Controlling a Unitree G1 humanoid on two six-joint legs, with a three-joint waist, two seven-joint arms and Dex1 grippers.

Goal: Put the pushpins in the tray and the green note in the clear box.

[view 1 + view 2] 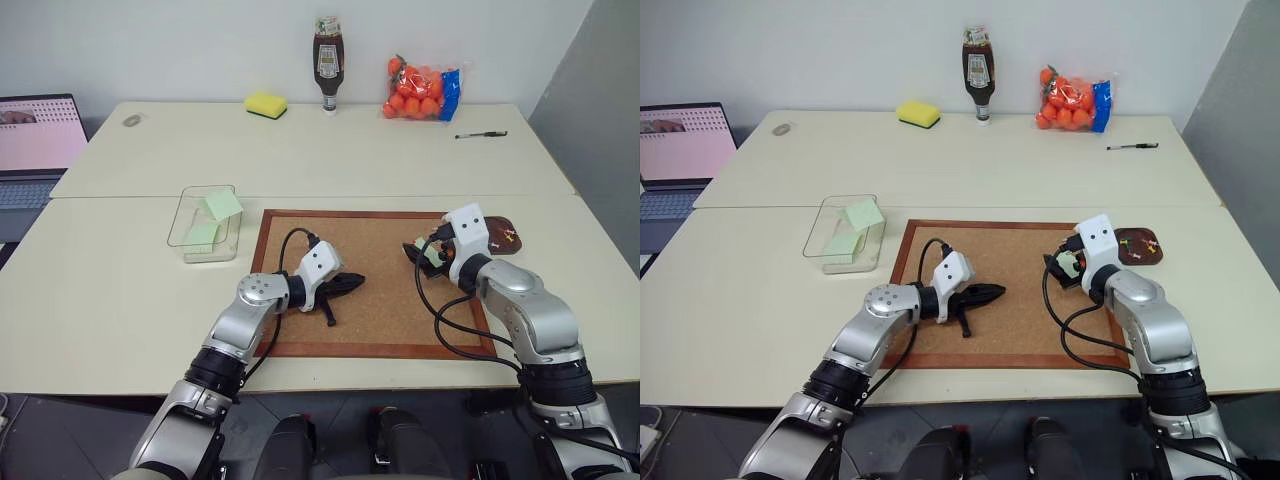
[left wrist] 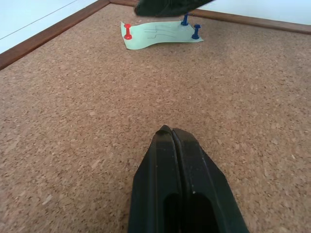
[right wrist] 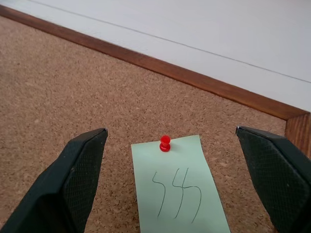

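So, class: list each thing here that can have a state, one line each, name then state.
green note: lying on the cork board, pinned by a red pushpin and two blue ones
clear box: lidless, holding green notes
tray: holding pushpins
left gripper: jaws shut, empty
right gripper: jaws open around the red pushpin

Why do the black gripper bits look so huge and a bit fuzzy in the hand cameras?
They sit right up against the lens. In the right wrist view the right gripper fingers loom large with soft edges, while the green note and red pushpin look crisp. In the left wrist view the shut left gripper looms large, the cork board grainy behind.
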